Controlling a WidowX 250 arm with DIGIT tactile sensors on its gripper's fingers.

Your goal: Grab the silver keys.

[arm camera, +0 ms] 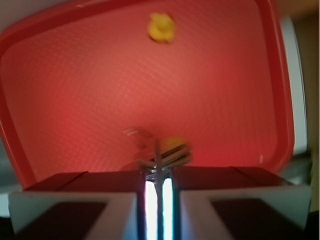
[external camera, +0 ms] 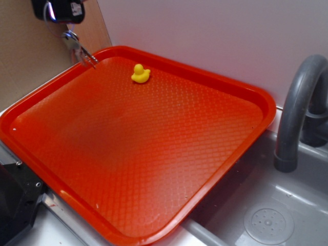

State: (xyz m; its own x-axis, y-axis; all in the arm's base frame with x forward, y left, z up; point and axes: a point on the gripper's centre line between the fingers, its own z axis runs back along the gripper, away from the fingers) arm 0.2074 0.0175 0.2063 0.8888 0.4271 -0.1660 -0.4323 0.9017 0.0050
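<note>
Silver keys (external camera: 78, 48) dangle from the gripper (external camera: 57, 15) at the top-left corner of the ext. view, lifted clear above the far-left corner of an orange-red tray (external camera: 246, 138); the ring end sits up at the black jaws, the blades hang down and to the right, over the tray's rim. Wrist cam shows the same hold from above: the gripper (arm camera: 158, 192) is clamped tight, only a narrow bright slit between its two pale pads (arm camera: 115, 200), with the keys (arm camera: 160, 155) fanned out, blurred, just beyond the tips; a small yellowish smudge beside them is too blurred to identify. Yellow toy duck (external camera: 140, 74) sits on the tray's textured surface near the far edge, well apart from the keys; in the wrist view the duck (arm camera: 161, 27) shows at top centre. Grey faucet (external camera: 297, 113) arches at right, beside a grey sink (external camera: 266, 215) w/ round drain (external camera: 268, 223) below the tray's near-right edge.
</note>
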